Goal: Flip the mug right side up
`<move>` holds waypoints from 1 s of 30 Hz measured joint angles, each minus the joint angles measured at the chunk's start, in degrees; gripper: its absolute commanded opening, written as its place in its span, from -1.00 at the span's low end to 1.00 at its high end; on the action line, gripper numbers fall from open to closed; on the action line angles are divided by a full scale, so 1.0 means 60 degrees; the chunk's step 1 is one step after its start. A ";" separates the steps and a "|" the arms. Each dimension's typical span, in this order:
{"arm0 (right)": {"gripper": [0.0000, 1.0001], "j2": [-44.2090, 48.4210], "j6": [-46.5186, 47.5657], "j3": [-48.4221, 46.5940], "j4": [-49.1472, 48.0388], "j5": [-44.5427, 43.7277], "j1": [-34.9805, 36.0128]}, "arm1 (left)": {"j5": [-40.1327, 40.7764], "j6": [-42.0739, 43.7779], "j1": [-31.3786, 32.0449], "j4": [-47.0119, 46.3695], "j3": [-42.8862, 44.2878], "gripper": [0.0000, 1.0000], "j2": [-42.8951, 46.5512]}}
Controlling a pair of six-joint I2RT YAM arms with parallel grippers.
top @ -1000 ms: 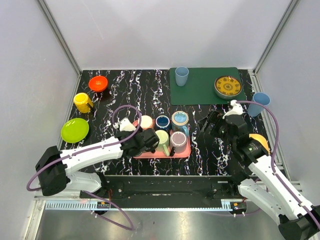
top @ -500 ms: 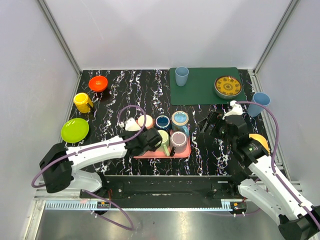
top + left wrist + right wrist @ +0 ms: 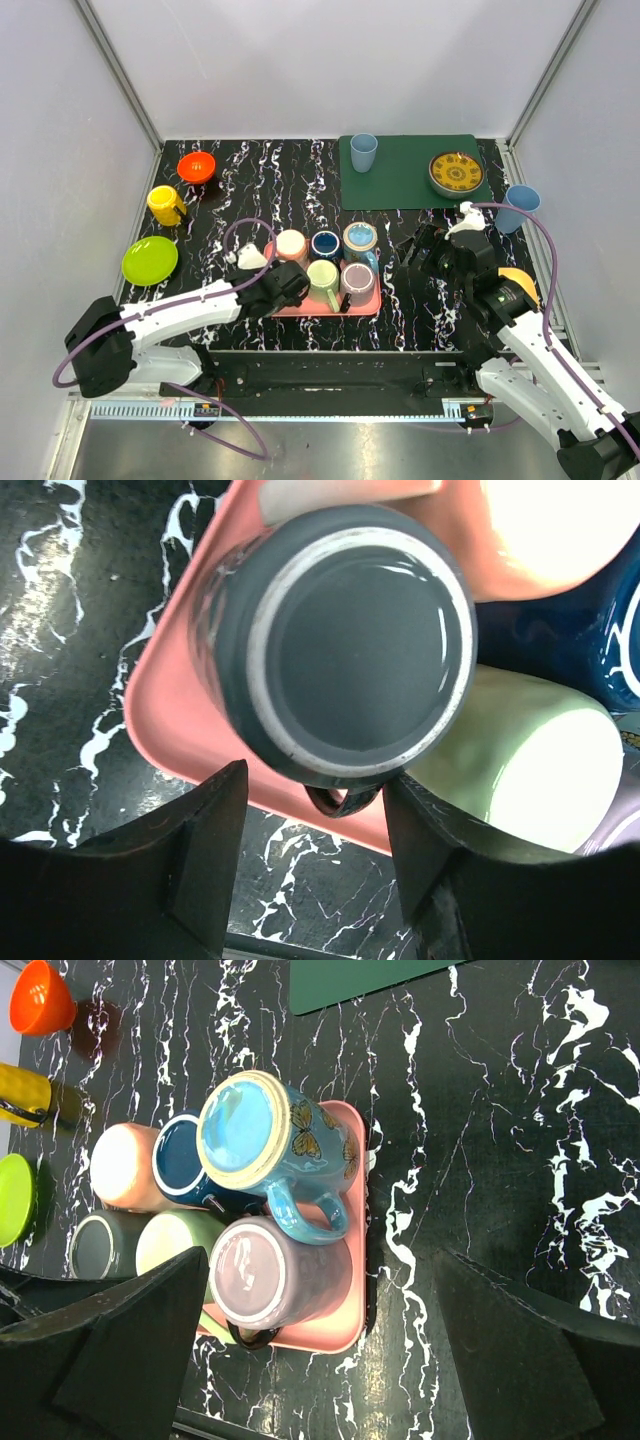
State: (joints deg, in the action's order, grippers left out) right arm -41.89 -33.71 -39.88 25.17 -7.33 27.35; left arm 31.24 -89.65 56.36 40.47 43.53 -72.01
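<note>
A grey mug stands upside down at the near left corner of the pink tray, its base facing the left wrist camera. My left gripper is open just above it, and the mug's handle lies between the fingertips without touching them. In the top view the left gripper hides this mug. The right wrist view shows the grey mug beside a green mug. My right gripper is open and empty, to the right of the tray.
The tray also holds a peach mug, a navy mug, a blue butterfly mug and a purple mug. An orange bowl, yellow mug and green plate are left. A green mat is at the back right.
My left gripper has hardly moved. The right arm has not moved.
</note>
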 measured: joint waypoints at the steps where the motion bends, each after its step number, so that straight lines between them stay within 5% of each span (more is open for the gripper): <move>1: 1.00 0.0000 -0.0004 0.0000 0.0000 0.0007 0.0000 | -0.0007 -0.0022 -0.0033 0.0015 -0.0127 0.17 0.0197; 12: 1.00 -0.0015 -0.0044 0.0113 -0.0007 0.0160 0.0000 | 0.0011 0.0860 -0.0098 0.0164 -0.0444 0.45 0.1377; 24: 1.00 -0.0117 -0.0044 0.0117 -0.0011 0.0164 0.0000 | -0.0342 0.3122 -0.0138 0.0273 0.0805 0.23 -0.0612; 30: 1.00 -0.0138 -0.0026 0.0117 -0.0011 0.0164 0.0000 | -0.0525 0.3399 -0.0353 0.0401 0.0812 -0.04 -0.0721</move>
State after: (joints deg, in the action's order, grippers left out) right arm -42.72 -33.87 -39.18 25.10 -6.35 27.35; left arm 28.10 -69.25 54.24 42.87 48.40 -76.34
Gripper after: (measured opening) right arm 0.994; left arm 0.550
